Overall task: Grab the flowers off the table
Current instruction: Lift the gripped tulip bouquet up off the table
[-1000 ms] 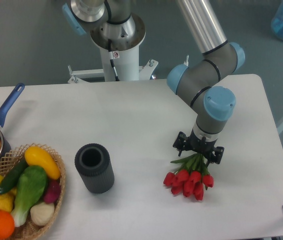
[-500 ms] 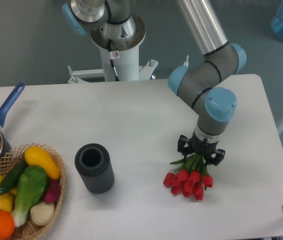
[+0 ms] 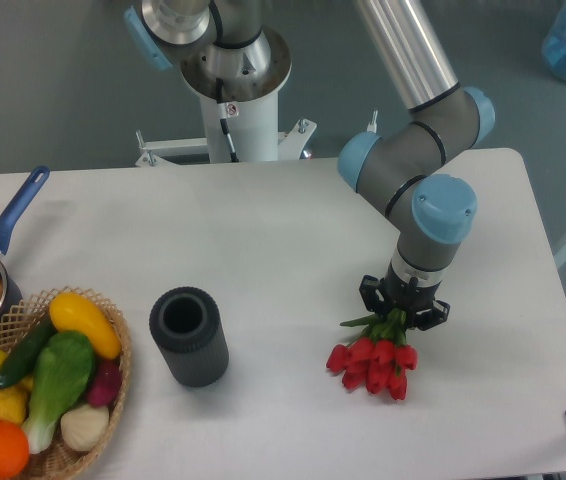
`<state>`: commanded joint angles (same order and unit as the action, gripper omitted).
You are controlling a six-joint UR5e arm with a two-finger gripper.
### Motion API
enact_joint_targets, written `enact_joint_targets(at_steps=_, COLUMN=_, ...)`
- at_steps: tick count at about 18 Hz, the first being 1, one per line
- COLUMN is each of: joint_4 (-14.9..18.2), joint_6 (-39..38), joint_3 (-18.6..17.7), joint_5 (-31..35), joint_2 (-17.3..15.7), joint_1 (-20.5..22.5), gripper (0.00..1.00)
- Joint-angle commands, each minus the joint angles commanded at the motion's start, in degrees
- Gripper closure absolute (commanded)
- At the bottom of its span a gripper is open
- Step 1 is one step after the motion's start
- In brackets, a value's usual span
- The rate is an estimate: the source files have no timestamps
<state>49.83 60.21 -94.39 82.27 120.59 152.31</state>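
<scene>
The flowers (image 3: 375, 365), a small bunch of red tulips with green leaves and stems, lie on the white table (image 3: 263, 230) at the front right, buds pointing toward the front edge. My gripper (image 3: 403, 308) points straight down over the stem end, its jaws drawn in on the stems. The stems are mostly hidden under the gripper. The buds still rest on or just above the tabletop.
A dark grey cylindrical cup (image 3: 188, 336) stands left of the flowers. A wicker basket (image 3: 113, 335) of colourful vegetables sits at the front left. A pan with a blue handle (image 3: 13, 215) is at the left edge. The robot's base (image 3: 235, 80) stands behind the table.
The jaws have closed in from a wide spread onto the stems. The bunch has pulled together slightly and the gripper has shifted a little to the right.
</scene>
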Motion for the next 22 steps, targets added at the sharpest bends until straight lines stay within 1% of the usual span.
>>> enact_joint_targets(at_steps=7, joint_4=0.0, joint_6=0.4, joint_3=0.4, joint_5=-0.2, joint_2=-0.7, joint_1=0.4, gripper=0.67)
enact_joint_targets(at_steps=8, joint_4=0.0, joint_6=0.4, joint_3=0.5, joint_5=-0.2, joint_2=-1.3, joint_1=0.4, gripper=0.67)
enact_joint_targets(at_steps=10, joint_4=-0.1, joint_6=0.4, joint_3=1.6, joint_5=-0.4, joint_2=-2.5, joint_1=0.5, gripper=0.67)
enact_joint_targets(at_steps=14, joint_4=0.0, joint_6=0.4, joint_3=3.3, joint_5=-0.5, joint_2=-4.0, joint_1=0.6, gripper=0.67)
enact_joint_targets(at_steps=17, joint_4=0.0, joint_6=0.0, joint_3=5.4, joint_5=-1.1, joint_2=-5.3, joint_1=0.7, gripper=0.67)
enact_joint_targets(at_steps=19, joint_4=-0.1, joint_6=0.0, joint_3=6.5, joint_5=-3.2, joint_2=-6.8, joint_1=0.8, gripper=0.67)
enact_joint_targets(at_steps=22, joint_4=0.0, joint_6=-0.2, joint_3=7.6, joint_5=-8.3, joint_2=-8.8, joint_1=2.0, gripper=0.67)
